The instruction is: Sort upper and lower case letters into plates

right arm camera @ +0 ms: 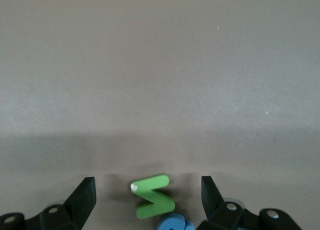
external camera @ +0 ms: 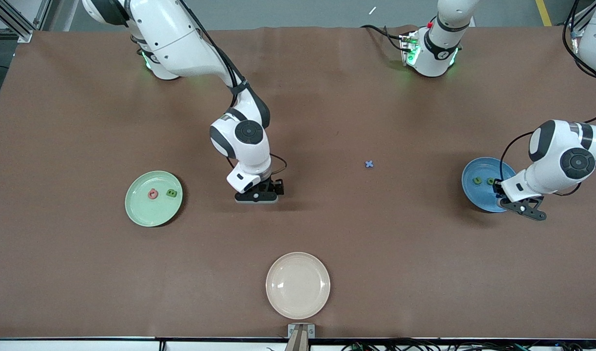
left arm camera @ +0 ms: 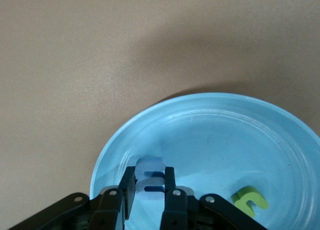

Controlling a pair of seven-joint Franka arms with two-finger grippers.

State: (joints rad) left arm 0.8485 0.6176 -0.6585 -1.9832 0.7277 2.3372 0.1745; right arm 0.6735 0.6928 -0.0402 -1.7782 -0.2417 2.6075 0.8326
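The right gripper (external camera: 257,195) is low over the brown table (external camera: 327,107), near the middle of the front picture. Its two black fingers are spread wide. A small green zigzag letter (right arm camera: 152,196) lies on the table right between them, near the bottom middle of the right wrist picture. Its long side runs across the gap, from one finger toward the other. A small blue letter (right arm camera: 174,223) sits just beside it, at the very bottom edge. I think the fingers only need to come down and squeeze.

The left gripper (external camera: 522,207) hangs over the shiny round blue plate (external camera: 471,183) at the right of the front picture. Its fingers are pressed together, pinching a pale blue chunky letter (left arm camera: 150,177). It may be ready to drop it there. A small green curved letter (left arm camera: 250,200) already lies in that plate.

The shiny round pale green plate (external camera: 139,214) sits at the left and holds a pinkish-red letter (external camera: 153,194) and a green letter (external camera: 171,193). A tiny blue cross-shaped letter (external camera: 369,164) lies alone on the table between the two arms, a little closer to the right one.
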